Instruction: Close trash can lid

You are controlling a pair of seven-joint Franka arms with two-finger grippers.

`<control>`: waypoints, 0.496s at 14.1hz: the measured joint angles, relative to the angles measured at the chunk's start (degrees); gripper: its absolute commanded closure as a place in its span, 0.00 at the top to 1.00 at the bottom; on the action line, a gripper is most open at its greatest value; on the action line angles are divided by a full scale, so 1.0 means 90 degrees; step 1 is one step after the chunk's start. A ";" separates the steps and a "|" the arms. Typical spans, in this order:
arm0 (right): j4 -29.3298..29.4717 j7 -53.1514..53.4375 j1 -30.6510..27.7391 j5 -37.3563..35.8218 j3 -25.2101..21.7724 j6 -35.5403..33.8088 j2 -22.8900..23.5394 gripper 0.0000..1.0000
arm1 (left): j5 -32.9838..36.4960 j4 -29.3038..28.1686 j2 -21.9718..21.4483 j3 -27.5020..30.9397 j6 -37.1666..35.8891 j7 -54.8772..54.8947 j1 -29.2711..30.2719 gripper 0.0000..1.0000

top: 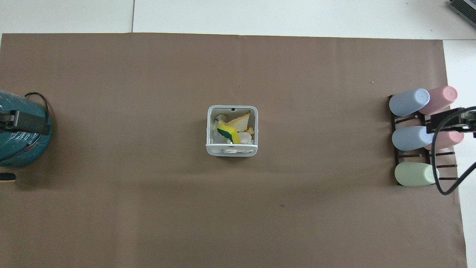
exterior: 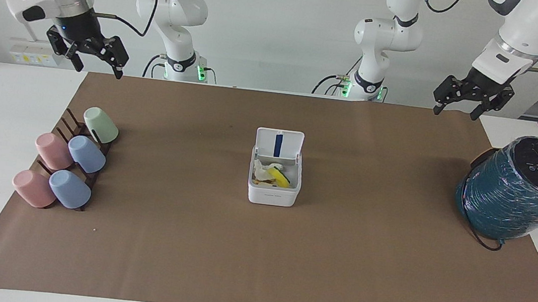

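Trash can (exterior: 274,184) sits mid-worktop (exterior: 257,251) on the brown mat, well apart from both arms. Lid (exterior: 279,144) stands upright on its hinge at the edge nearer the robots, blue strip facing the opening; task not yet begun. Contents: crumpled paper and yellow scraps (exterior: 274,174), piled close to rim level.

Left claw (exterior: 472,100) hangs raised at the mat's edge near the teal wrapped cylinder (exterior: 517,192), fingers spread. Right claw (exterior: 90,52) hangs raised over the mat's edge by the cup rack (exterior: 67,163), fingers also spread. Both arms wait.

Risks, judged:
- The can looks light; a sideways push on the lid could slide or tip it.
- Scraps near the rim may stop the lid from seating fully.
- A descent onto the hinge could strain it.

Writing: small grey mark on the can's front, illegible. Cylinder top bears icons, unreadable.
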 measured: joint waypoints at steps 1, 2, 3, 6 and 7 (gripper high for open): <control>0.0000 0.0000 0.0000 0.0000 0.0000 0.0000 0.0000 1.00 | 0.0000 -0.0001 0.0000 0.0000 -0.0001 0.0000 0.0000 1.00; 0.0000 0.0000 0.0000 0.0000 0.0000 0.0000 0.0000 1.00 | 0.0000 -0.0003 0.0000 -0.0001 -0.0003 0.0000 -0.0003 1.00; 0.0000 0.0000 0.0000 0.0000 0.0000 0.0000 0.0000 1.00 | 0.0000 -0.0005 0.0000 -0.0007 -0.0003 0.0000 -0.0010 1.00; 0.0000 0.0000 0.0000 0.0000 0.0000 0.0000 0.0000 1.00 | 0.0000 -0.0006 0.0000 -0.0054 -0.0005 0.0000 -0.0015 1.00; 0.0000 0.0000 0.0000 0.0000 0.0000 0.0000 0.0000 1.00 | 0.0000 -0.0007 0.0000 -0.0054 -0.0025 0.0000 -0.0014 1.00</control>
